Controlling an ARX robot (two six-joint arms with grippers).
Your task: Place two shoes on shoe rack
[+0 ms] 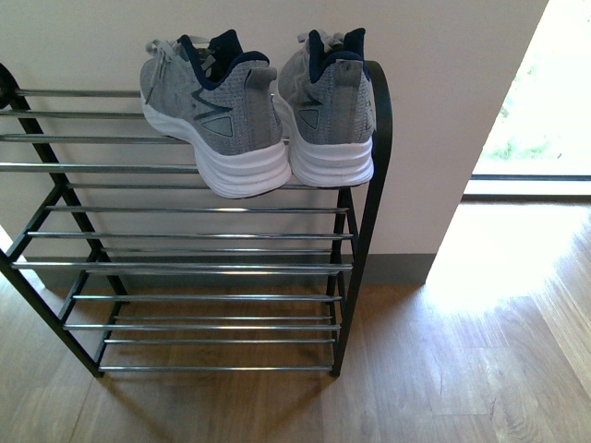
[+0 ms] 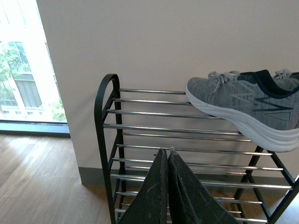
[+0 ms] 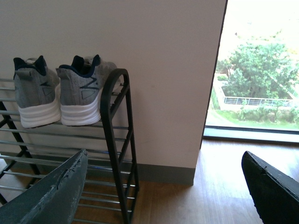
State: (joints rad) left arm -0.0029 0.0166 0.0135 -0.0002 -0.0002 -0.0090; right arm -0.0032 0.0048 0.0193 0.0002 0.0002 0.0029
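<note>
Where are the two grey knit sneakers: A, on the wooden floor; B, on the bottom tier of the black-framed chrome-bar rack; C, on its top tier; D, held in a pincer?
C: both grey knit sneakers sit side by side on the top bars of the black-framed chrome-bar rack.

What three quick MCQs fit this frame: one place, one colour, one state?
1. Where on the shoe rack do the two shoes sit?
A. bottom shelf
B. top shelf, right end
C. middle shelf, left end

2. What colour are the soles?
A. white
B. black
C. red

3. How do the left tool and right tool stand?
A. both open
B. both shut
C. left shut, right open

Key:
1 B: both rest on the top bars beside the right frame end.
2 A: thick white soles show under the grey knit.
3 C: the left fingers meet with nothing between them, and the right fingers stand wide apart.
</note>
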